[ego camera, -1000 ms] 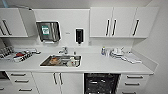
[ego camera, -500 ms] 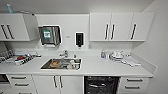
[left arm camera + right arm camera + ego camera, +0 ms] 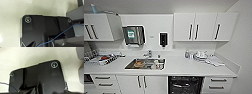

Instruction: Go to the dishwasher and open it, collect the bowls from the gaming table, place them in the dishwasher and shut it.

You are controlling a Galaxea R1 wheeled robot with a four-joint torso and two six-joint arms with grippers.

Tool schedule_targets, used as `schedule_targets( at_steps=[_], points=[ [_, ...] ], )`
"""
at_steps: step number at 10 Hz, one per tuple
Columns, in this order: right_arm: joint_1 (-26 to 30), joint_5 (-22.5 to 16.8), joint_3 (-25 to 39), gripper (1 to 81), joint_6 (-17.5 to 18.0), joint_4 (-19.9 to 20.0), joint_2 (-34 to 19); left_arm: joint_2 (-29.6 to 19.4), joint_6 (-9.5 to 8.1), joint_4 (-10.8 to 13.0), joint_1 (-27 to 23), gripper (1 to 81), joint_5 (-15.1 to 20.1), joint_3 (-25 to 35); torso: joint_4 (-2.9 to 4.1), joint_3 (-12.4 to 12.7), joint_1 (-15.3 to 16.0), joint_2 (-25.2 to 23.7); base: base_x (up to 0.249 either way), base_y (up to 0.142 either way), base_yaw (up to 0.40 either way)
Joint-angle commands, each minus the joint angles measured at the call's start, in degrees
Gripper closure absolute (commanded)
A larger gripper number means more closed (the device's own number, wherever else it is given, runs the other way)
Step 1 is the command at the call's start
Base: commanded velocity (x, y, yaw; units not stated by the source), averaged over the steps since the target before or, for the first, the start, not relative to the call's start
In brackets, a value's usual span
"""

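Dishwasher with dark interior and racks (image 3: 185, 85) under white countertop (image 3: 184, 67), right of steel sink (image 3: 145, 64); finger state impossible to tell.

No writing can be read anywhere; the green label (image 3: 130, 33) on the paper towel dispenser (image 3: 134, 35) above the sink (image 3: 145, 63) is too blurred.

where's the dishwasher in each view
Head view: the dishwasher is at the bottom edge, right of centre, under the white countertop, its dark interior with racks on show.
Left wrist view: not in it.
Right wrist view: not in it.
Shared landmark: both wrist views look down on pale speckled floor, nothing from the kitchen.
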Motion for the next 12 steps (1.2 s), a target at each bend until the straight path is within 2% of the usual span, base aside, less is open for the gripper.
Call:
schedule_targets(
  at_steps=[1, 3, 6, 11, 12],
  points=[
    [2.8, -1.8, -3.8, 1.0, -0.2, -1.2, 2.1, 1.4, -0.09, -0.3, -2.4, 1.0, 3.2, -2.1, 0.00, 0.0, -3.7, 5.7, 0.000, 0.000, 0.000],
    [2.8, -1.9, -3.7, 1.0, -0.1, -1.0, 2.3, 1.6, -0.09, -0.2, -2.2, 1.0, 3.2, -2.5, 0.00, 0.0, -4.4, 6.8, 0.000, 0.000, 0.000],
    [2.8, -1.9, -3.7, 1.0, -0.1, -1.0, 2.6, 1.7, 0.00, 0.1, -2.2, 1.0, 3.2, -2.6, 0.00, 0.0, -8.1, 12.5, 0.000, 0.000, 0.000],
    [3.1, -1.9, -3.5, 1.0, -0.1, -1.1, 2.7, 1.8, 0.00, 0.4, -2.2, 1.0, 3.2, -2.6, 0.00, 5.1, -14.8, 22.8, 0.000, 0.000, 0.000],
    [3.1, -1.9, -3.5, 1.0, -0.1, -1.1, 2.7, 1.8, 0.00, 0.4, -2.2, 1.0, 3.2, -2.6, 0.00, 5.0, -16.1, 24.8, 0.000, 0.000, 0.000]
  ],
)
